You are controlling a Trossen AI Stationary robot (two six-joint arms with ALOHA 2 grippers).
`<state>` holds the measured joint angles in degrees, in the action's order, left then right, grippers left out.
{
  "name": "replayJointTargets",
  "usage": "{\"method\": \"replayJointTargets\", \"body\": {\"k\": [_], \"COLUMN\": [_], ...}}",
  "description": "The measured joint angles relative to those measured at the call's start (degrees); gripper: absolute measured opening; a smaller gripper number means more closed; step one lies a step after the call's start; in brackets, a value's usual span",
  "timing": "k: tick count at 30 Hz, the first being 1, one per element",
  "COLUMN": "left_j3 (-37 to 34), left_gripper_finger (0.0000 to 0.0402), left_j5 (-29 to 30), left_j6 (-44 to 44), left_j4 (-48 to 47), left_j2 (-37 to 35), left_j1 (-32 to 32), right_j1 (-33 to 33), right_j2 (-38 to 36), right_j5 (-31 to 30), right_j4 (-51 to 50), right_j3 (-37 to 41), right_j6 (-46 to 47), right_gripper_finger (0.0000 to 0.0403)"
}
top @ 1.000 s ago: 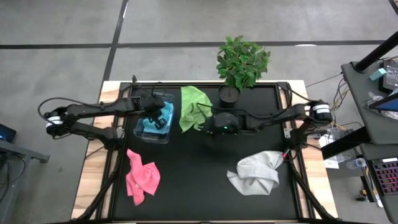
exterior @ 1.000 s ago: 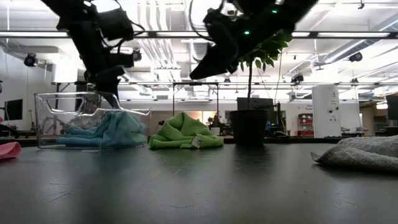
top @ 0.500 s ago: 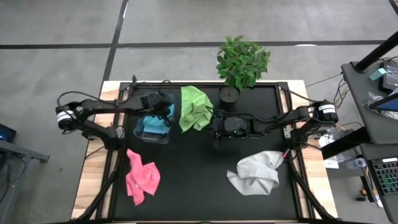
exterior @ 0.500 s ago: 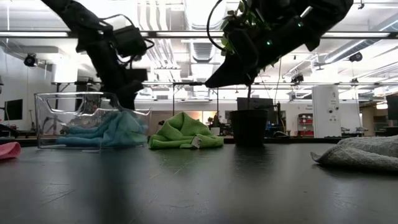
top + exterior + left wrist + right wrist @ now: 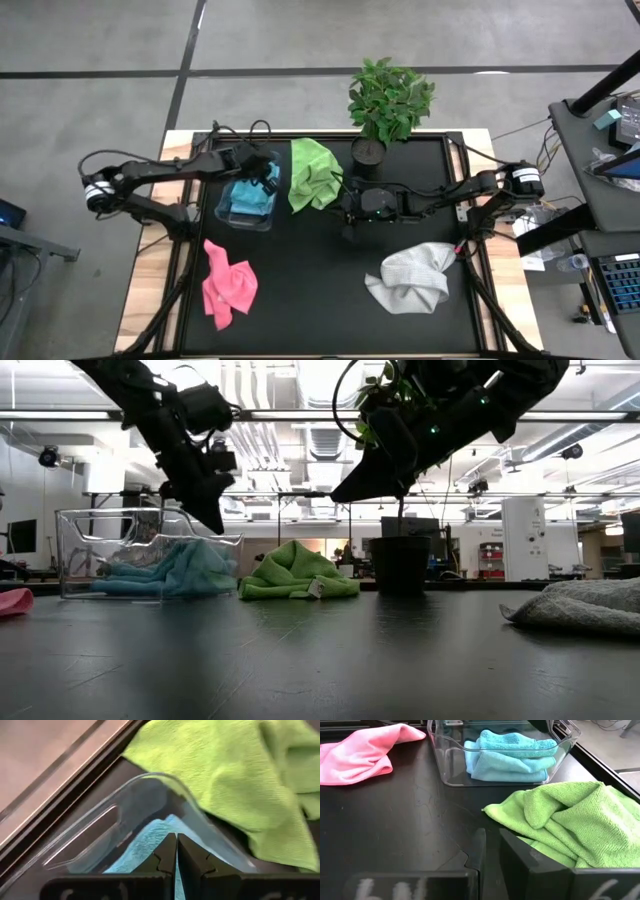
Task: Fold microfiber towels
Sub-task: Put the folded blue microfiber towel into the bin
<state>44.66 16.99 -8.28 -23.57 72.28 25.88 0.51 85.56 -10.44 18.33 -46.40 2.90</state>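
Left arm pulled back a little from the bin; towels lie as they did.

We see that the left gripper [image 5: 215, 520] has lifted since half a second ago and now hangs above the clear plastic bin [image 5: 247, 196], fingers clenched with nothing between them, while the right gripper [image 5: 347, 207] stays in mid-table beside the lime green towel [image 5: 311, 172], its fingers nearly closed and holding nothing. The pale grey towel [image 5: 412, 277] lies crumpled at the near right, the pink towel [image 5: 228, 283] rumpled at the near left, and the light blue towels [image 5: 512, 755] rest folded inside the bin (stacked one on the other).
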Motion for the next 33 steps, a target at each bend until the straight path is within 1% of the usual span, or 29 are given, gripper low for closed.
{"method": "replayJointTargets", "body": {"k": [8,13,16,20,25,29,33], "left_j3": [-0.07,0.18,0.41,0.39,0.21,-0.39,-2.87], "left_gripper_finger": [0.0000,0.0000,0.0000,0.0000,0.0000,0.0000,0.0000], "left_j5": [0.00,-0.16,-0.23,-0.26,-0.78,-2.89,-3.70], "left_j6": [-0.38,-0.40,-0.36,0.08,1.44,-0.30,-1.87], "left_j4": [0.43,0.70,0.36,-0.40,-6.98,-12.48,-10.83], "left_j2": [6.06,7.77,5.59,0.04,-5.91,-7.20,-5.68], "left_j1": [0.14,0.12,0.01,-0.01,-0.01,0.66,0.79], "right_j1": [0.00,0.00,0.00,0.00,0.00,0.00,0.00], "right_j2": [0.00,0.00,0.00,0.00,0.00,0.00,0.00], "right_j5": [0.05,0.11,0.09,0.09,0.07,0.05,0.03], "right_j4": [-0.07,-0.04,-0.05,-0.07,-0.04,-0.04,-0.04], "right_j3": [0.30,0.32,0.32,0.32,0.32,0.32,0.32], "right_j6": [0.07,0.07,0.07,0.04,-0.02,-0.11,-0.13], "right_gripper_finger": [0.0044,0.0044,0.0044,0.0044,0.0044,0.0044,0.0044]}}
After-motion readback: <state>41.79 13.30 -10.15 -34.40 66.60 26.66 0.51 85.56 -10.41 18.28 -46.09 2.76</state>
